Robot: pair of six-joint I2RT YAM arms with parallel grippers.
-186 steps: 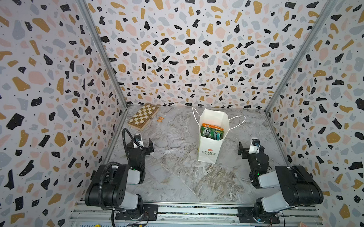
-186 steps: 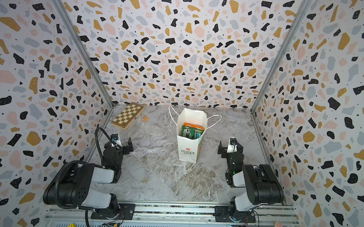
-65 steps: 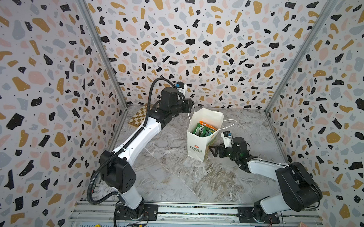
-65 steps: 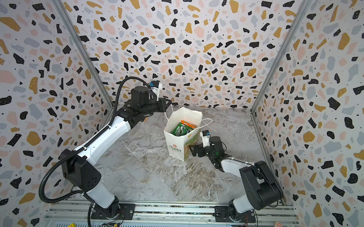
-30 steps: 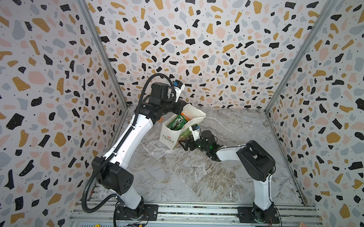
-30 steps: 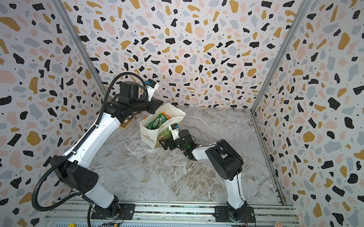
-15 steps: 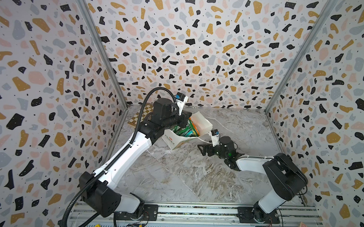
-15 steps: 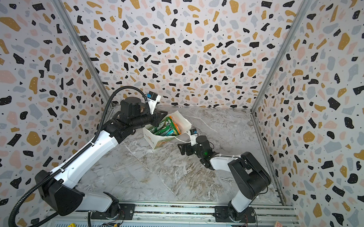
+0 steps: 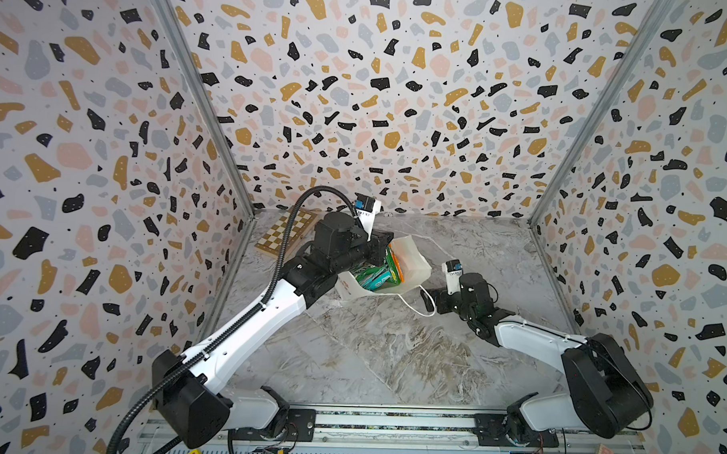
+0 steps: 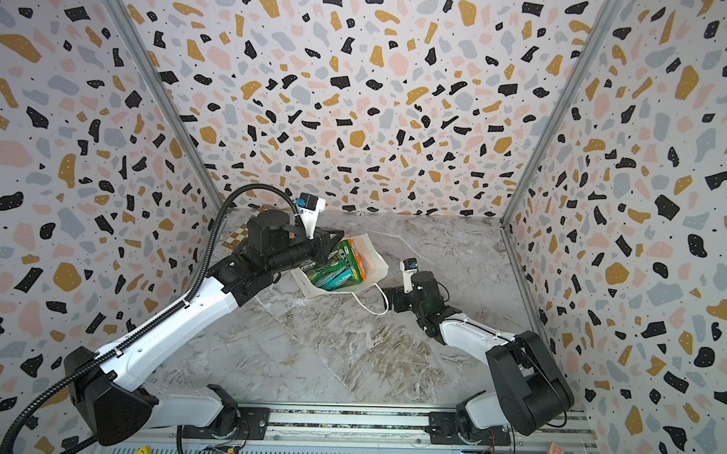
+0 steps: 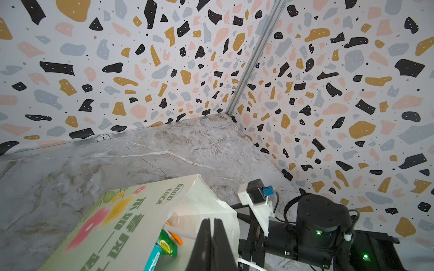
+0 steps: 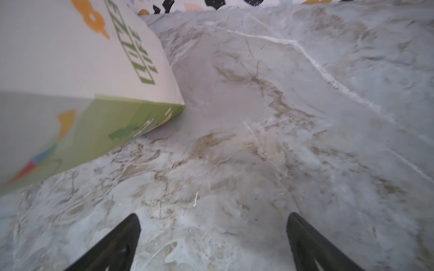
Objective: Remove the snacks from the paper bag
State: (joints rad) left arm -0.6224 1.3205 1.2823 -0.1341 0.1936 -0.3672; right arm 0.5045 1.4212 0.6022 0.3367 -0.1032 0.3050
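The white paper bag [image 9: 414,263] [image 10: 371,263] is held tilted at the back middle of the table, its mouth facing up and forward. Green, teal and orange snacks [image 9: 379,274] [image 10: 339,271] show inside the mouth. My left gripper [image 9: 380,245] [image 10: 332,239] is shut on the bag's upper rim. In the left wrist view the shut gripper [image 11: 211,220] sits at the bag [image 11: 131,215] mouth, beside the snacks [image 11: 165,244]. My right gripper [image 9: 428,299] [image 10: 392,299] is open and low, just right of the bag. Between the open right gripper [image 12: 212,214] fingers is only bare table, with the bag [image 12: 70,58] ahead.
A wooden chessboard [image 9: 287,231] [image 10: 239,236] lies in the back left corner behind the left arm. The bag's white cord handle [image 9: 417,307] [image 10: 371,307] hangs from the rim toward the right gripper. Patterned walls close in three sides.
Over the last second the left gripper has carried the bag's rim rightward and tilted the bag further. The right gripper has drawn back to the right, away from the bag's base.
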